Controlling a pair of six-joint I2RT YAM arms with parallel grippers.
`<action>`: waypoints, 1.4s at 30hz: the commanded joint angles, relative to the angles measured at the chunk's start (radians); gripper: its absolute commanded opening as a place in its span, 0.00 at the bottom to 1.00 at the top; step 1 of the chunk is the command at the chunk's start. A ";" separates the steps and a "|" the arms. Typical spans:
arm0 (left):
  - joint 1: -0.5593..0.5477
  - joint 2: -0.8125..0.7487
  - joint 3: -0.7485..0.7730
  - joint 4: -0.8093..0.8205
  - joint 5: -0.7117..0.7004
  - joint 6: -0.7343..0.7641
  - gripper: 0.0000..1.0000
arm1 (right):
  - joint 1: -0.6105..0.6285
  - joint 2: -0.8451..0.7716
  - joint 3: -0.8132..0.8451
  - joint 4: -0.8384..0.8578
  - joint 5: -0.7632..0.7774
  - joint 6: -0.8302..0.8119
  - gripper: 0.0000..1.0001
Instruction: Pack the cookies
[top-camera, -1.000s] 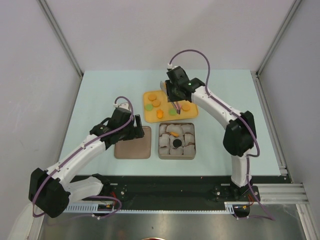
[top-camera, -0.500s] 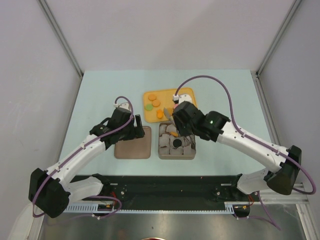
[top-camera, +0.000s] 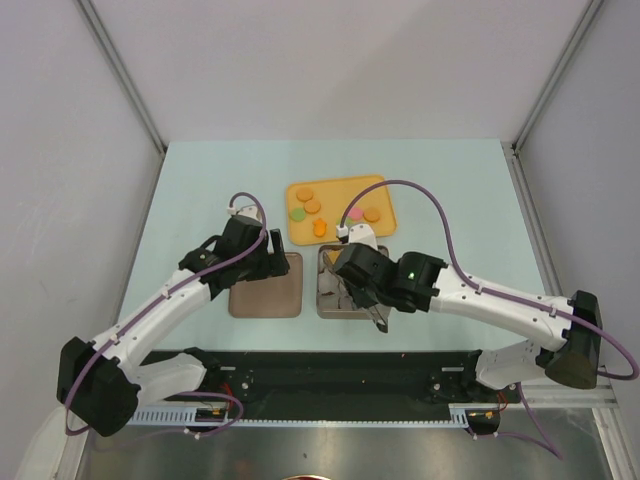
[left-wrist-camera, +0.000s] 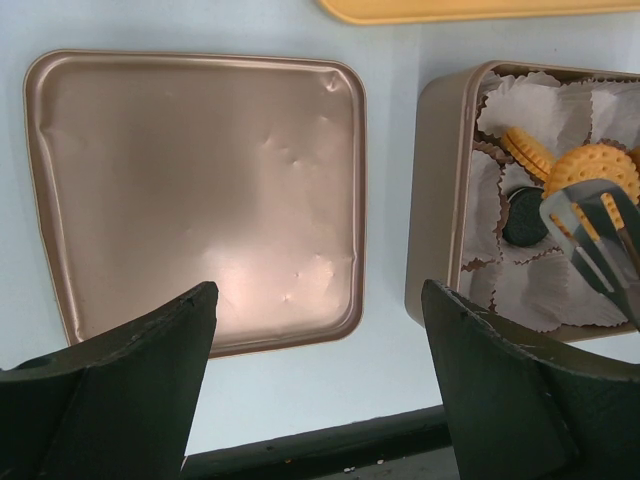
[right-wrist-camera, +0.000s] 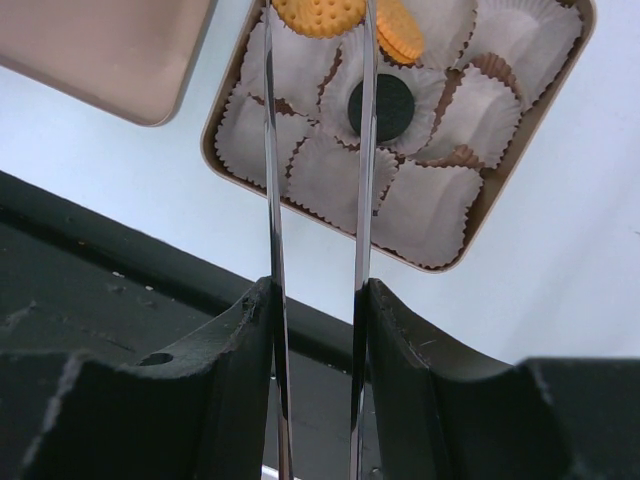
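- Tin (right-wrist-camera: 560, 95): a shallow rounded square of tan metal. It is lined with white pleated paper cups (right-wrist-camera: 430, 215) laid in rows of three.
- Lid (left-wrist-camera: 190, 180): a flat rounded square of the same tan metal with a raised rim, a satin sheen and several small dents. It lies on the pale blue table (left-wrist-camera: 390, 350) just left of the tin, not touching it.
- Tray (top-camera: 385, 195): a smooth yellow rounded rectangle, directly behind the tin.
- Cookies in the tin: three.
  - A round orange cookie (right-wrist-camera: 320, 15) with a scalloped, dotted rim.
  - A second orange cookie (right-wrist-camera: 400, 30) of the same pattern, tilted in the next cup.
  - One plain black disc (right-wrist-camera: 385, 105), flat in its own cup.
- Cookies on the tray: about six small flat pieces, mostly orange. Finer detail is too small to tell.
- Right pincer (right-wrist-camera: 318, 40): it carries two long, thin steel blades (right-wrist-camera: 271, 200). They stand narrowly apart and are closed on the rim of the round orange cookie, one tip on each side. The cookie is over a cup inside the tin. It cannot be told whether it touches the paper.
- The black disc lies just beside the right-hand blade, nearer the wrist than the held cookie.
- Left pincer (left-wrist-camera: 318, 300): its dark matte fingers (left-wrist-camera: 110, 400) are spread wide above the far part of the lid and hold nothing.
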 joint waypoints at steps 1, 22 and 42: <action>0.007 -0.024 -0.008 0.021 -0.005 0.009 0.88 | 0.023 0.009 -0.002 0.056 0.022 0.047 0.35; 0.007 -0.025 -0.013 0.030 0.009 0.012 0.88 | 0.049 0.015 -0.021 0.073 0.023 0.083 0.51; 0.007 -0.027 -0.014 0.024 0.002 0.009 0.88 | 0.022 -0.077 -0.021 0.032 0.068 0.109 0.53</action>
